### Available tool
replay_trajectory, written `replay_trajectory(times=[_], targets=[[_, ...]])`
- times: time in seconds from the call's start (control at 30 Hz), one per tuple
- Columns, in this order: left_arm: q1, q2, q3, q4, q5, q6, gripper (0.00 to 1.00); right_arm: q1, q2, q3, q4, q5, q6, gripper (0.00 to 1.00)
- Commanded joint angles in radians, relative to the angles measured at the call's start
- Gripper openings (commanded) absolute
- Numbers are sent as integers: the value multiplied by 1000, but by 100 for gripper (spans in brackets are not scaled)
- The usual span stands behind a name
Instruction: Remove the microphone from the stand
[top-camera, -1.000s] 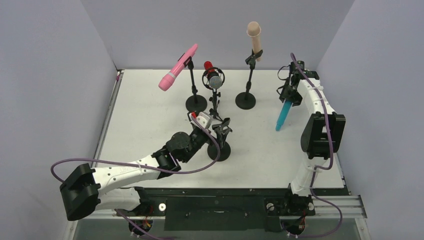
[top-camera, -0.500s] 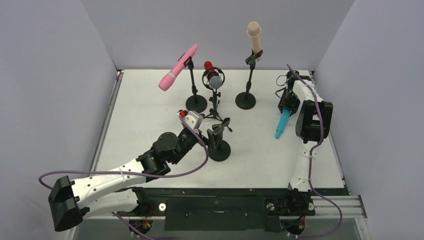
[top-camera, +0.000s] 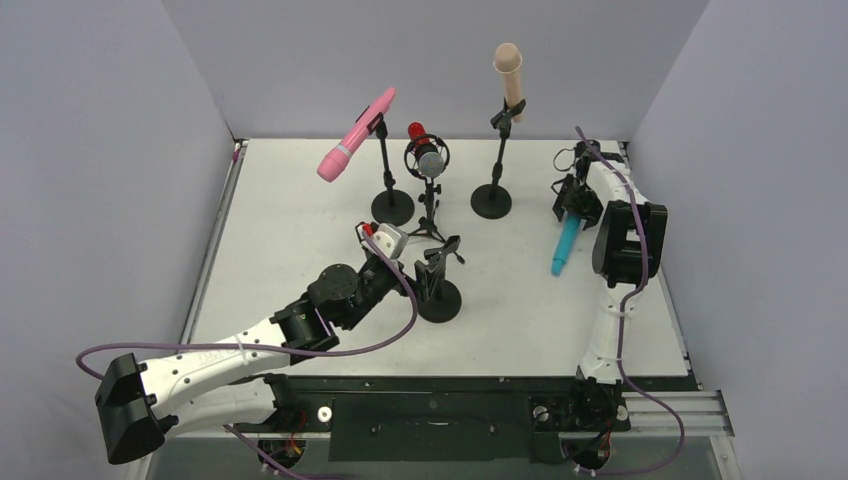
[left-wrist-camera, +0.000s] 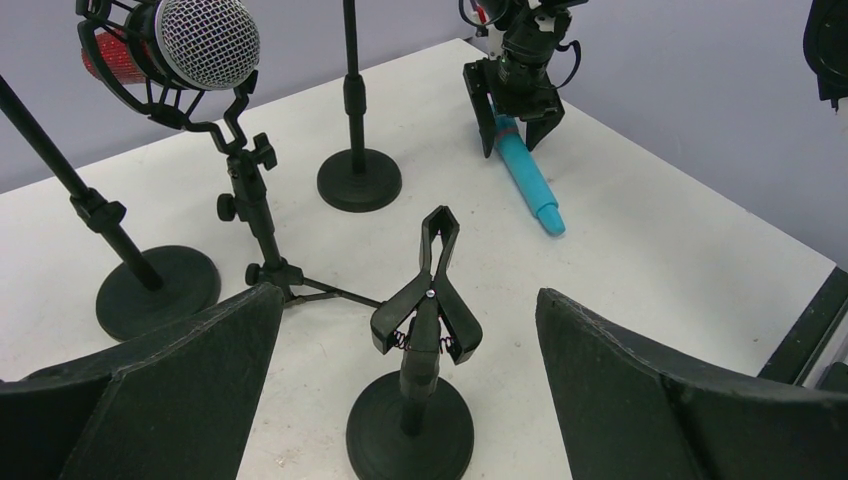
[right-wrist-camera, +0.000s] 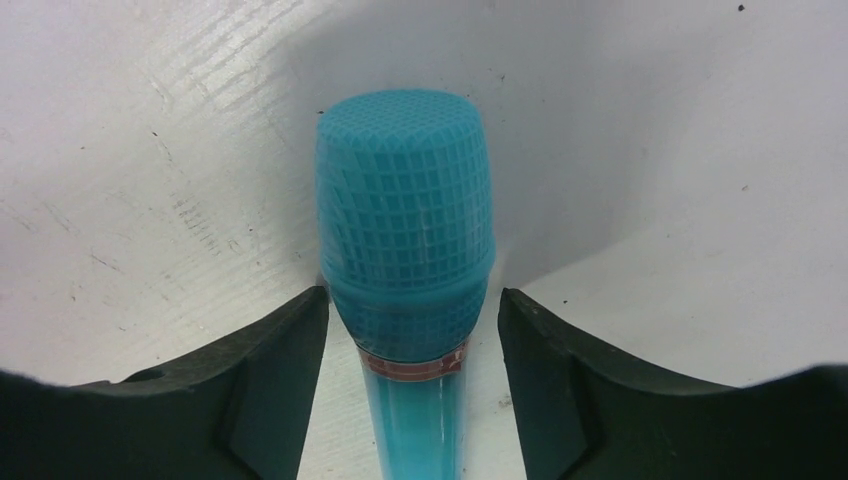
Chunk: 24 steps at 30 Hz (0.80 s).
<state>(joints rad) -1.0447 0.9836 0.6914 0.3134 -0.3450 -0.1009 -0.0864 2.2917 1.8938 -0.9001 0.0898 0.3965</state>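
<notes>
White surface (top-camera: 280, 220), gray walls all around. Right gripper (left-wrist-camera: 510, 135) sits low over the head end of the blue microphone (left-wrist-camera: 530, 185), jaws parted on either side of it, right by its sides. That microphone is lying flat on the surface over on the right, off any stand. Left gripper (left-wrist-camera: 407, 295) is spread wide and holding nothing, with the empty clip stand (left-wrist-camera: 410, 430) just in front.

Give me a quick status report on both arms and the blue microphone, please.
Left gripper open, at the empty clip stand. Right gripper open, astride the blue microphone head. Microphone off the stand, lying on the table. Nothing in the way.
</notes>
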Motion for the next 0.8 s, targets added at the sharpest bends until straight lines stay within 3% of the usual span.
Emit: replay_trajectory(times=[0.0, 0.37, 0.63, 0.77], targets=[[2, -1, 57, 6, -12, -9, 97, -3, -20, -55, 48, 9, 12, 61], [3, 148, 153, -19, -27, -3, 97, -3, -121, -127, 92, -1, 16, 71], [5, 276, 267, -153, -114, 21, 97, -3, -262, -189, 133, -6, 37, 81], [6, 290, 284, -195, -96, 56, 91, -3, -342, -188, 131, -14, 37, 83]])
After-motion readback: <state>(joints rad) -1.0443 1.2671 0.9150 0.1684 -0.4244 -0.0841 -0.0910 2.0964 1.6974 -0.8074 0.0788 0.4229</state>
